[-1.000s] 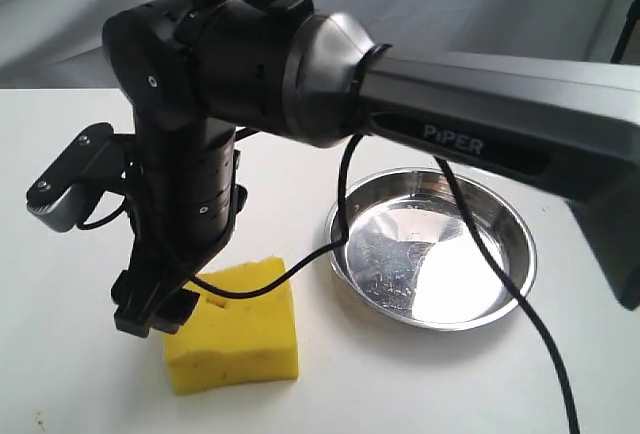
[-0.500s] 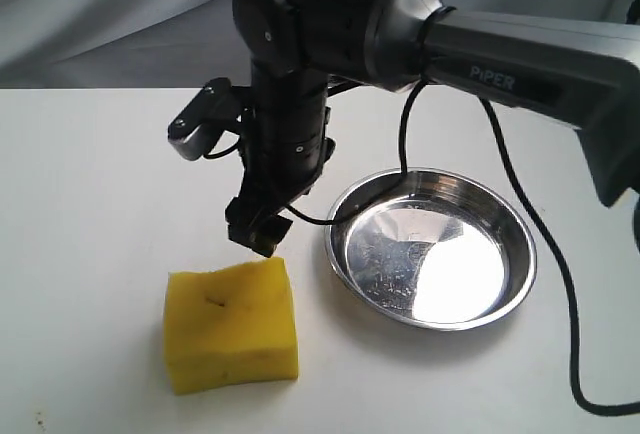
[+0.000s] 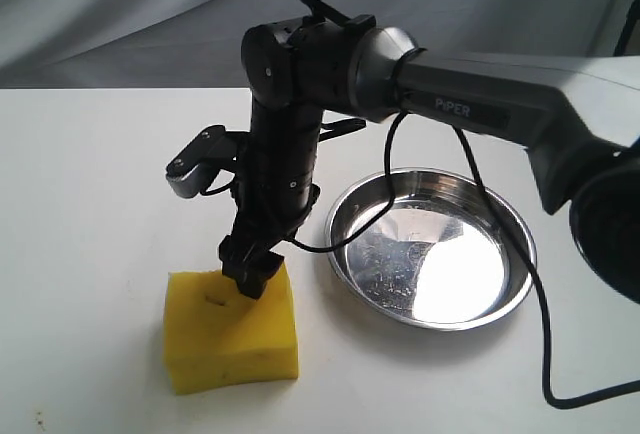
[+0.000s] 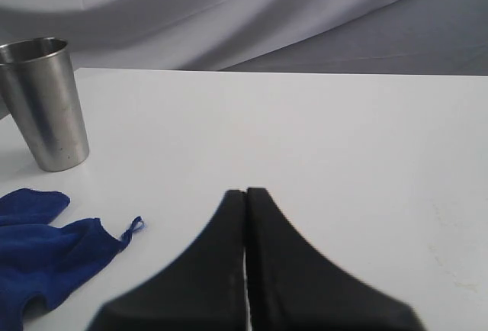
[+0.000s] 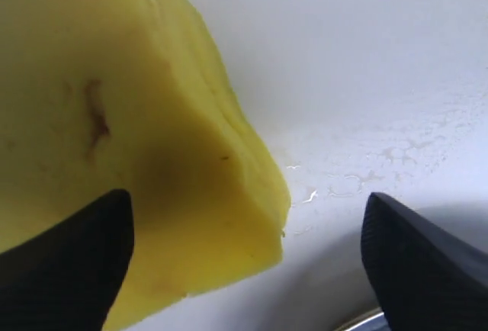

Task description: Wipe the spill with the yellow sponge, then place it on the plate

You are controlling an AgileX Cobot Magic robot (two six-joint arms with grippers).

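The yellow sponge (image 3: 230, 339) lies on the white table, left of the plate (image 3: 505, 216), a shiny steel dish with nothing in it. My right gripper (image 3: 250, 272) reaches across and points down at the sponge's top back edge. In the right wrist view this gripper (image 5: 244, 209) is open wide: one finger (image 5: 69, 270) is over the sponge (image 5: 114, 117), the other (image 5: 427, 270) over bare table beside the plate's rim (image 5: 366, 322). The spill is out of view; only faint wet streaks (image 5: 343, 182) show beside the sponge. My left gripper (image 4: 245, 194) is shut and empty over bare table.
In the left wrist view a steel cup (image 4: 46, 102) stands near the table's far edge, with a crumpled blue cloth (image 4: 38, 247) in front of it. A black cable (image 3: 520, 294) hangs from the right arm across the plate. Grey cloth backs the table.
The right gripper was high over the sponge's left side, swung back behind it, and has now come down onto its top back edge. The sponge has not moved.
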